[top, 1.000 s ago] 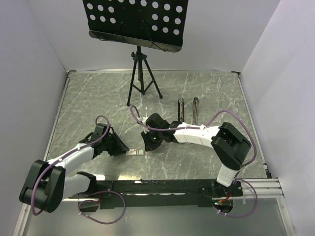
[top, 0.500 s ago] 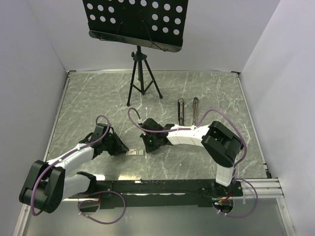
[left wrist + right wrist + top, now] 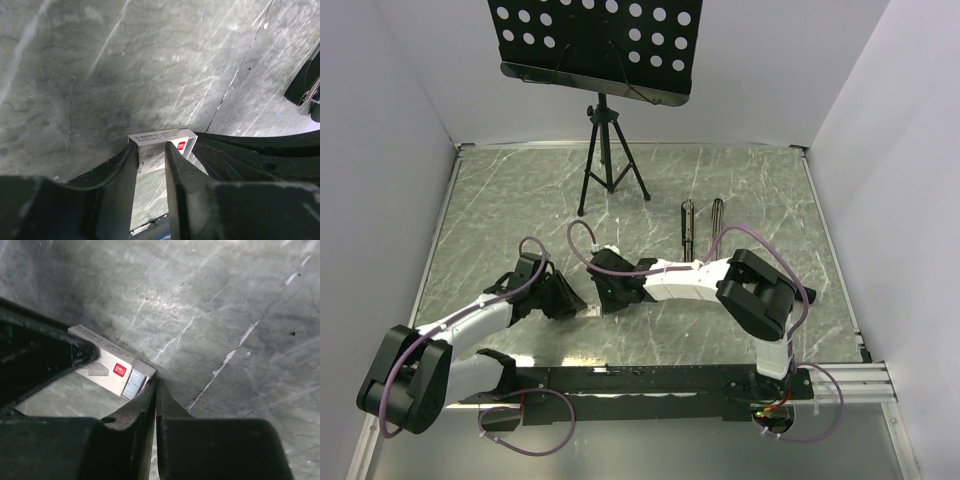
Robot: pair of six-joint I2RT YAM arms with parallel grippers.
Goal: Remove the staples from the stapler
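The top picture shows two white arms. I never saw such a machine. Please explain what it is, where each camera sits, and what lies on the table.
These are two robot arms bolted at the table's near edge, each ending in a two-finger gripper. The top picture comes from a fixed camera above and behind them; the other two come from a camera on each wrist, showing its own dark fingers. On the grey table lie a small white box of staples and, farther back, two slim dark bars, apparently the stapler. A music stand stands behind. The left gripper has its fingers slightly apart at the box; whether they pinch it is unclear. The right gripper is shut at the box's end, holding nothing.
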